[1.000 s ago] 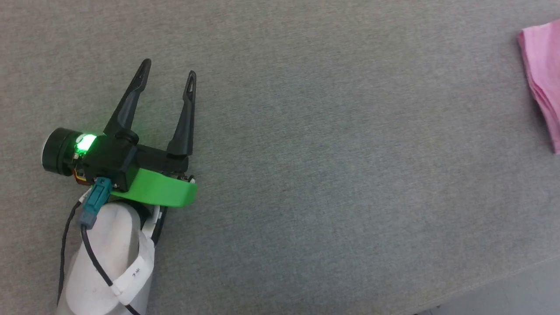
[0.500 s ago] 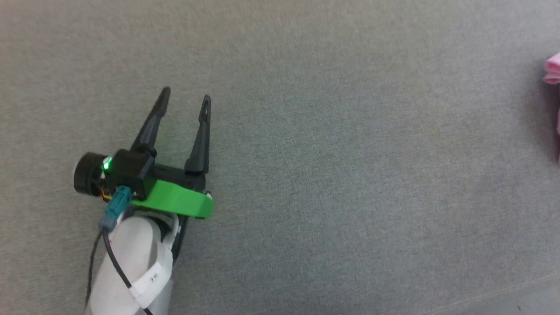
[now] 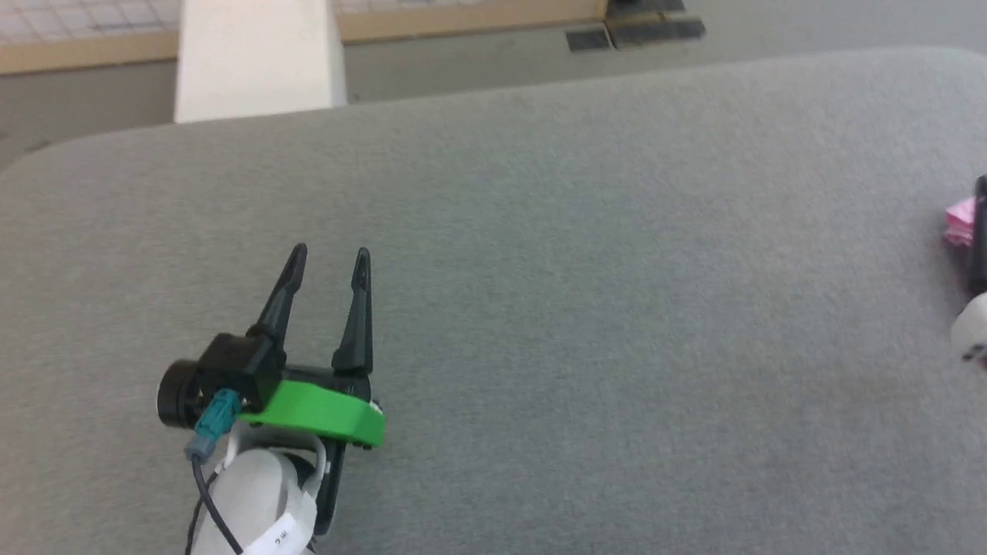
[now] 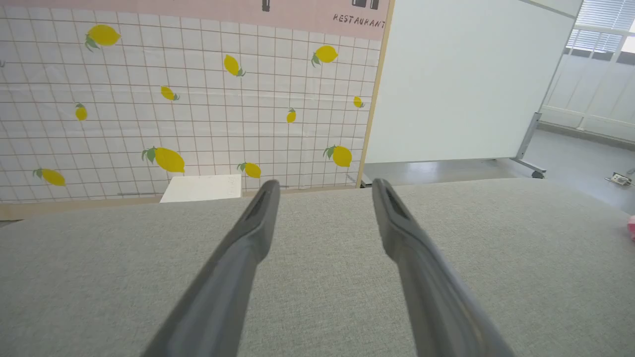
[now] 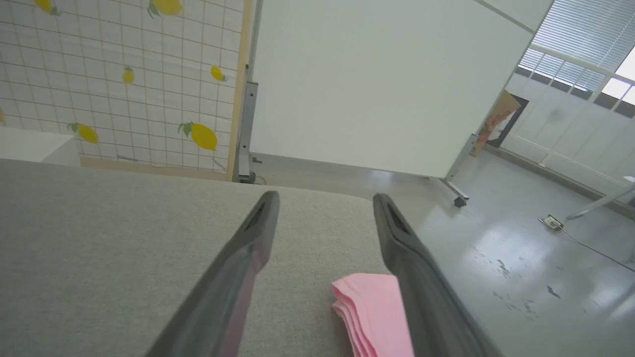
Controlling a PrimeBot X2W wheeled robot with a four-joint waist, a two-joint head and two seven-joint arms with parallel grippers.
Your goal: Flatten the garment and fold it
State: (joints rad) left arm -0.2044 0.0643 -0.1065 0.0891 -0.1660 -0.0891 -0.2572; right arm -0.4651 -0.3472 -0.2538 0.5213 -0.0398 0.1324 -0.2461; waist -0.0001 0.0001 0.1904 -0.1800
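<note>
Left claw: fingers spread wide, nothing between them, hovering well above the bare grey worktop. Garment lay well apart from this claw, far off to its right, just a pink scrap at the margin of the left wrist view. Right claw: also spread wide, gripping nothing. Garment lay on the worktop beneath that claw, well below its fingers, showing between them in the view and partly hidden behind the right-hand one. Cloth showed as a compact stack with several layered edges, so the fold was judged largely made, and it sat near the worktop's right border with floor just beyond. Step in hand read as lifting clear of that stack after letting it go. Note for doing it well: thin, soft cloth will drag and unfold if a fingertip catches a layer, so come straight down or lift straight up, press flat from above, and nudge only leftward, away from the border. Left claw was too far off to help steady.
</note>
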